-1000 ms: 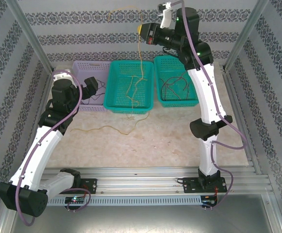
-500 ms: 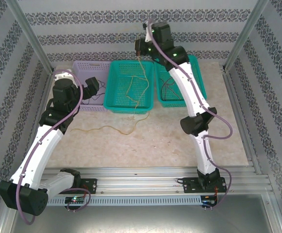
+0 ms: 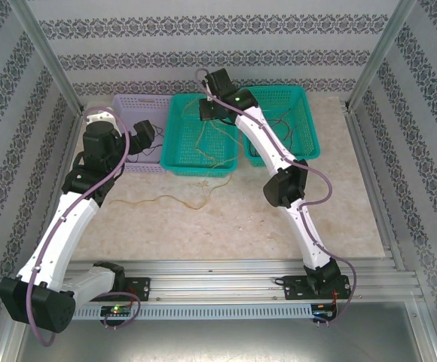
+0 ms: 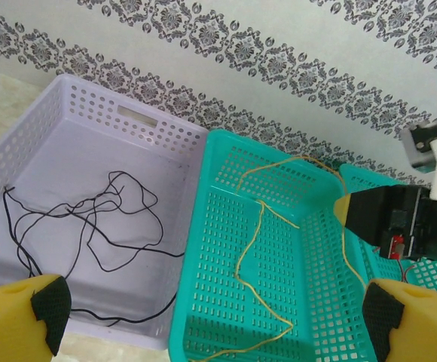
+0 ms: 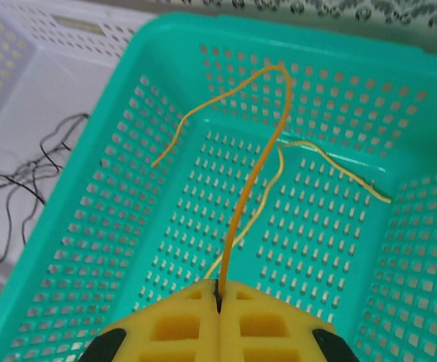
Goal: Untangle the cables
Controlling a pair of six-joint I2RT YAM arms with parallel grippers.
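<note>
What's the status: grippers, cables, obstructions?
Right gripper shut on orange cable above middle teal basket. Left gripper open, empty, near lilac basket. Black cables tangled there.

Black cable [image 4: 90, 219] — part behind tool pad [image 4: 49, 305]

Smooth perforated plastic basket [image 5: 90, 226]; orange cable [image 5: 258, 166], perhaps plastic-coated, matt.

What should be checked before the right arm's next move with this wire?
1. Grip: right hand shut on the orange wire, ok.
2. That wire above the green basket, ok.
3. It runs free of the yellow wire under it: cannot tell.
4. The left hand open and empty, ok.
5. The black wire inside the purple basket, ok.
6. No wires on the table: not ok, a yellowish wire lies there.
</note>
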